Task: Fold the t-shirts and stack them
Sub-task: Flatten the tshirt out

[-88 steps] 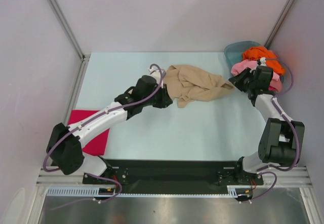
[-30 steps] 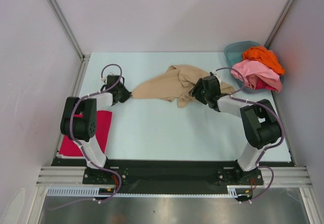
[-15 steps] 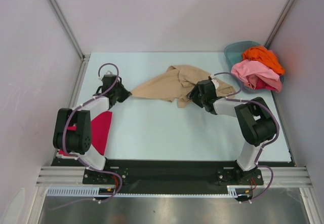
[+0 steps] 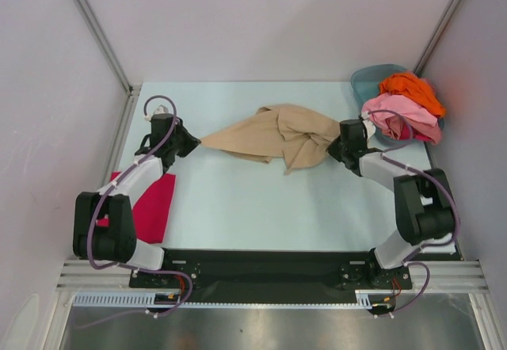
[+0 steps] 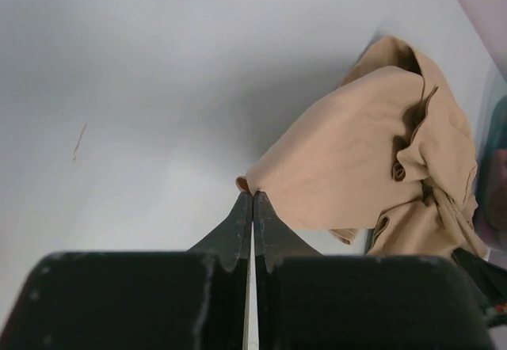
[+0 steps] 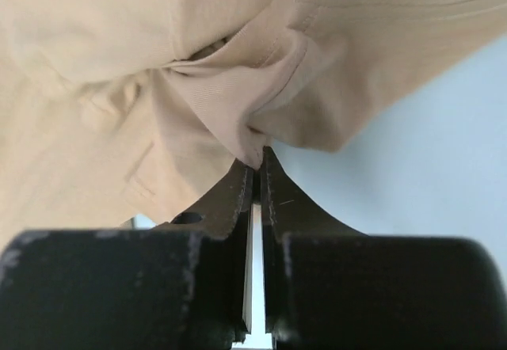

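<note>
The tan shirt (image 4: 277, 138) lies crumpled in the middle of the far half of the surface (image 4: 261, 207), drawn out into a point toward the left. The left gripper (image 5: 252, 197) is closed on that point, a thin bit of edge caught right at its tips. The right gripper (image 6: 257, 160) is closed on a gathered fold at the shirt's right end, where a stitched seam runs into the pinch. Between the two holds the cloth is rumpled and doubled over itself, not spread flat. It looks light, soft and limp. It will likely sag and drape wherever it is not held, and it has no stiffness to push against. Thin pinches like these could slip if the cloth is pulled hard. Firmer holds would probably be the seamed hem corners or the shoulders, where the fabric is doubled. Whether the right hold is a true corner cannot be told. A red shirt (image 4: 150, 207) lies flat at the near left. A pink shirt (image 4: 392, 116) and an orange shirt (image 4: 408, 89) are heaped in the basin (image 4: 363, 77) at the far right.
</note>
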Controlling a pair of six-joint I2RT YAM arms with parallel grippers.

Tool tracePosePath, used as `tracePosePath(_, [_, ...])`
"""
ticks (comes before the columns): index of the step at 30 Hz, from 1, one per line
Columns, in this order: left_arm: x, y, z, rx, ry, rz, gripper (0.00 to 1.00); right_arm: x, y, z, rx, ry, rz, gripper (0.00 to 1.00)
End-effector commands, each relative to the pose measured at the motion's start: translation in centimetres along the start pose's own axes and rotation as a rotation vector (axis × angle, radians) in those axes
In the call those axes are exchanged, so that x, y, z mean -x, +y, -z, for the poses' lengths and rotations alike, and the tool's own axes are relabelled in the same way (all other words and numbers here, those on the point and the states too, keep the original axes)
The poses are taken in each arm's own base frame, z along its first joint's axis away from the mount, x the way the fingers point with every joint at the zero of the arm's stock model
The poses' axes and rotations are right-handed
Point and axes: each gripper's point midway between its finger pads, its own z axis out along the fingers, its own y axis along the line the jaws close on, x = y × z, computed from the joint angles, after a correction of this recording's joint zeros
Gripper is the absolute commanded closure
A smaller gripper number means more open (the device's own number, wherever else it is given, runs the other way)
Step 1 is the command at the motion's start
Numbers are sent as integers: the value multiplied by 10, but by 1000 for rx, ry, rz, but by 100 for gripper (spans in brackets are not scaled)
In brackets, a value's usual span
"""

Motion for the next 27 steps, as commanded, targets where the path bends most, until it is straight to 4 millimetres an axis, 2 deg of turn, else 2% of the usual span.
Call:
tracePosePath(1, [16,7,16,19,-57,-23,100,35,-7,42,-31,-59,61,100])
tracePosePath(2, [17,9,19,20,-61,-21,100,36,-22,52,-76,-45,68,100])
tracePosePath(3, [18,8,21,18,-65,-22,100,44,-23,65,-71,-60,92,100])
tracePosePath(6, [11,13,24,20,-57,-20,100,46,-50,84,-145,-52,129,98])
tracePosePath(8, [2,18,24,13,-36,-16,100,46,-69,94,-176,-58,152,92])
tracePosePath(9, [-2,20,24,12,-27,-11,100,48,-84,97,-201,-66,165,86])
tracePosePath(11, [-15,28,23,18,3,-4,100,51,-99,97,-223,-61,161,75])
tracePosePath(12, [-17,29,24,14,5,-3,100,55,-108,97,-236,-62,147,57])
tracePosePath(14, [-28,36,24,18,28,2,100,55,-114,94,-225,-15,145,44])
tracePosePath(15, [-31,37,25,18,32,2,100,55,-116,94,-231,-2,140,31])
tracePosePath(17, [-38,41,26,16,43,6,100,50,-116,98,-233,31,152,23])
tracePosePath(21, [-41,45,28,19,44,-3,100,22,-106,108,-177,83,138,22])
tracePosePath(22, [-41,45,29,17,42,-4,100,0,-90,111,-134,114,171,22])
tracePosePath(23, [-40,45,29,15,40,-5,100,-16,-87,113,-126,119,128,23])
tracePosePath(25, [-42,44,29,5,40,-2,100,-28,-82,113,-164,68,52,27])
tracePosePath(26, [-44,45,28,6,46,-1,100,-44,-72,114,-170,62,-45,34])
tracePosePath(27, [-44,44,28,3,47,0,100,-40,-75,113,-224,-5,-79,39])
